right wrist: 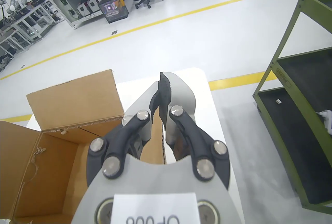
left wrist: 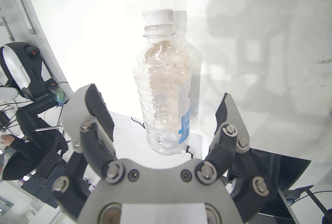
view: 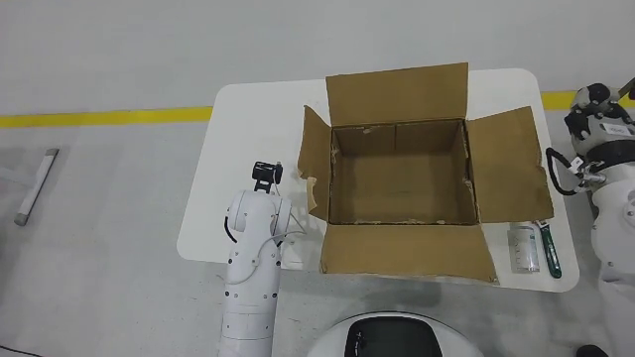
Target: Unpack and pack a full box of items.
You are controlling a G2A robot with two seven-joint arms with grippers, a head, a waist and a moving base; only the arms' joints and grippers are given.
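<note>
A clear plastic bottle [left wrist: 163, 85] with a white cap lies on the white table [left wrist: 77, 14], its base end near the table's edge. My left gripper [left wrist: 158, 94] is open just above it, one finger on each side, neither touching. The open cardboard box [view: 402, 183] stands mid-table with all flaps spread and a bare floor. The left arm [view: 260, 223] is at the table's front left, beside the box. My right gripper [right wrist: 163, 79] is shut on nothing, held up by the table's right edge.
A clear measuring cup [view: 524, 249] and a green-handled tool [view: 549, 250] lie at the table's front right corner. A green shelf cart [right wrist: 298, 95] stands on the floor beyond the table's right edge. The table's left part [view: 258, 139] is bare.
</note>
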